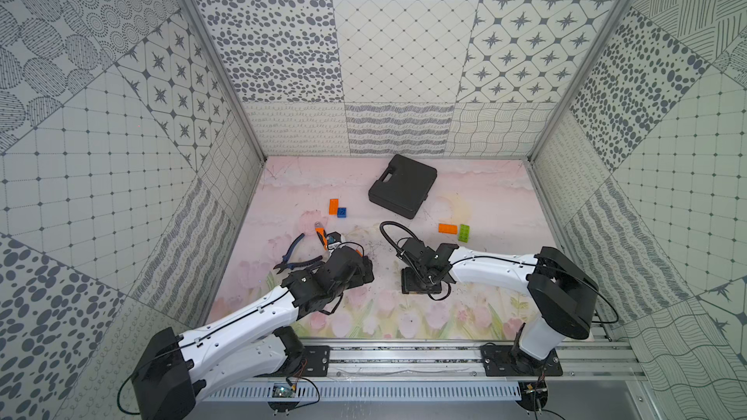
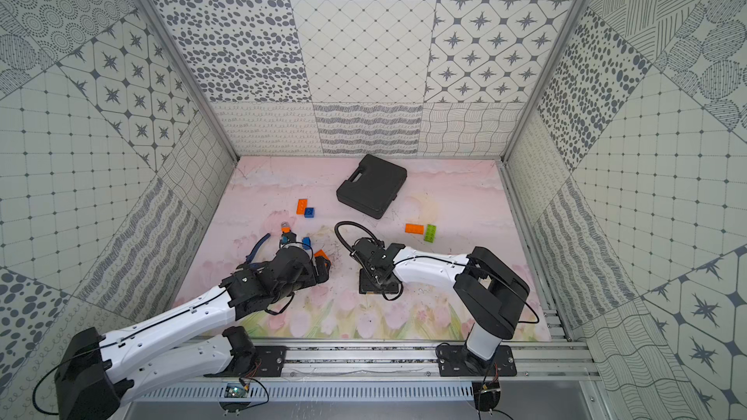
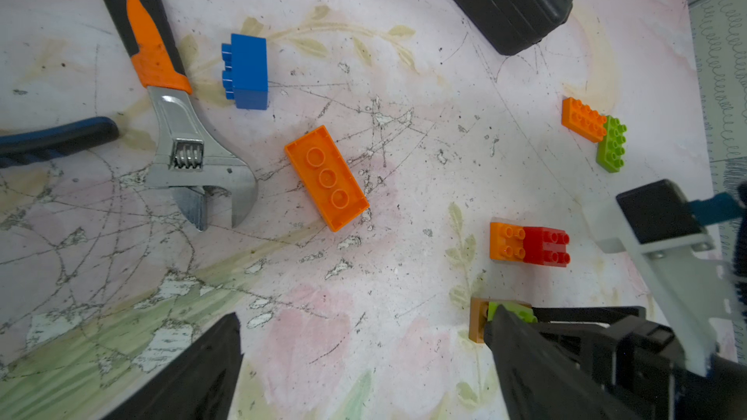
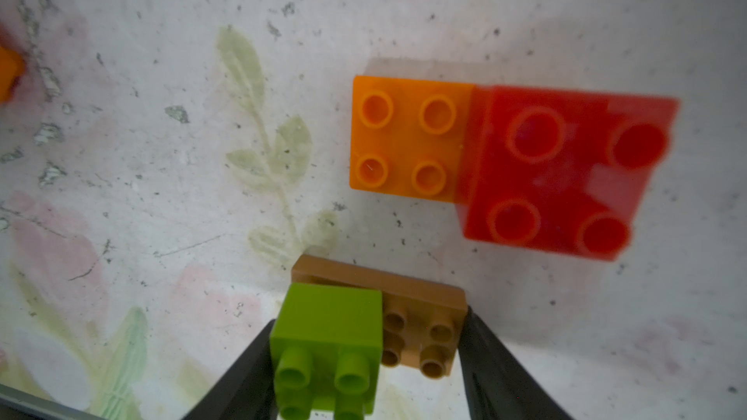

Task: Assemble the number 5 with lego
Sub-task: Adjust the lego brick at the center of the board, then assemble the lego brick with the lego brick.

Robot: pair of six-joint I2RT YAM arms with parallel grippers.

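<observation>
Clamped in the right gripper (image 4: 372, 327): the brown-and-green stack (image 4: 420, 317), with one black finger (image 4: 242, 373) against the green square brick (image 4: 327, 329) and the other against the bare end of the brown brick (image 4: 424, 341) beneath it. Low over the mat (image 4: 161, 74), near its front middle (resting or lifted: cannot tell).

Just beyond the stack and apart from it, an orange brick (image 4: 408, 139) flat on the mat, a red square brick (image 4: 566, 171) seated on one end.

Close beside, the left gripper (image 3: 366, 317), spread wide over the mat. Ahead of it an upturned orange brick (image 3: 326, 177), hollow side up. Past that, a blue brick (image 3: 246, 70) on its side, next to an orange-handled wrench (image 3: 194, 155) and blue-handled pliers (image 3: 52, 139).

Farther back in both top views: an orange-and-blue pair (image 1: 333, 206) (image 2: 301, 206), an orange-and-green pair (image 1: 464, 233) (image 2: 430, 233), each close together, and a black case (image 1: 403, 185) (image 2: 372, 186) toward the rear wall.
</observation>
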